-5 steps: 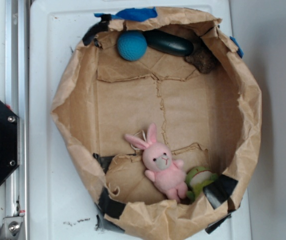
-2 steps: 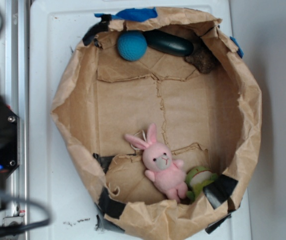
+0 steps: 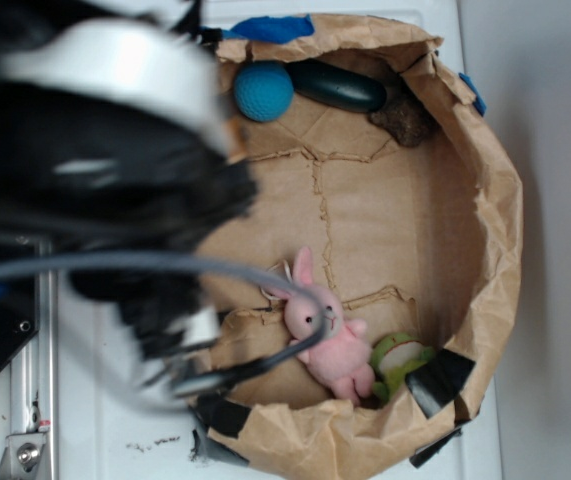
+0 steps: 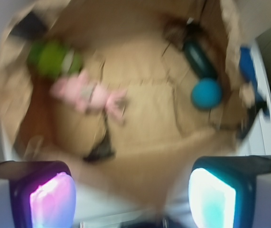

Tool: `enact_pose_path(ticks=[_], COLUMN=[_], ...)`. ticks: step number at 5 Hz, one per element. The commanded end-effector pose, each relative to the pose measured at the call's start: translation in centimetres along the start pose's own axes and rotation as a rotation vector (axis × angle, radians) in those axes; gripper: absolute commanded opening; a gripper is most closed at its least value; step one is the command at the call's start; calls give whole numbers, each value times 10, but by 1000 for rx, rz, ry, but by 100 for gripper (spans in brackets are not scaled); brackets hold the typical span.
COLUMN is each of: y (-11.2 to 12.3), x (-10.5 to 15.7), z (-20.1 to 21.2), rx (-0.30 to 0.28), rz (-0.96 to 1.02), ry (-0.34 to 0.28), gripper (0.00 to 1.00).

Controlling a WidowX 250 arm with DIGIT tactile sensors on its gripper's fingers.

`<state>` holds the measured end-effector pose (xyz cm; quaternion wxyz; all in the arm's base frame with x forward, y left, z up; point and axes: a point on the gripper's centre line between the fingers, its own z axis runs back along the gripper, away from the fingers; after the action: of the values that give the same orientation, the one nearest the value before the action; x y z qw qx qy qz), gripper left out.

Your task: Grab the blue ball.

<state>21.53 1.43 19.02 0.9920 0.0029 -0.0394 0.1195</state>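
Observation:
The blue ball (image 3: 263, 91) lies at the back of the brown paper basin (image 3: 495, 230), touching a dark green oblong object (image 3: 337, 87). In the wrist view the blue ball (image 4: 206, 93) is at the right, far ahead of my gripper (image 4: 133, 190). The gripper is open, its two glowing pads (image 4: 52, 202) wide apart with nothing between them. It hovers over the basin's left side. In the exterior view my arm (image 3: 115, 150) is a blurred black and white mass over the basin's left side, and the fingers cannot be made out there.
A pink plush bunny (image 3: 325, 335) and a green toy (image 3: 397, 360) lie at the basin's front right. A brown lump (image 3: 403, 118) sits right of the green oblong. Blue tape (image 3: 270, 27) marks the back rim. Crumpled paper walls ring the floor.
My arm has swung in from the left and now covers the basin's left side. The ball, bunny and other objects have not moved.

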Motion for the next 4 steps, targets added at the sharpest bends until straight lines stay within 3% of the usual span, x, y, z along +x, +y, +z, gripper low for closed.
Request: enact_pose_path(ticks=[1, 2, 4], y=[16, 21, 21], x=[28, 22, 22], z=[-25, -38, -38], rx=[-39, 12, 12], rz=[193, 294, 294], ry=[-27, -82, -82], gripper=[100, 100, 100])
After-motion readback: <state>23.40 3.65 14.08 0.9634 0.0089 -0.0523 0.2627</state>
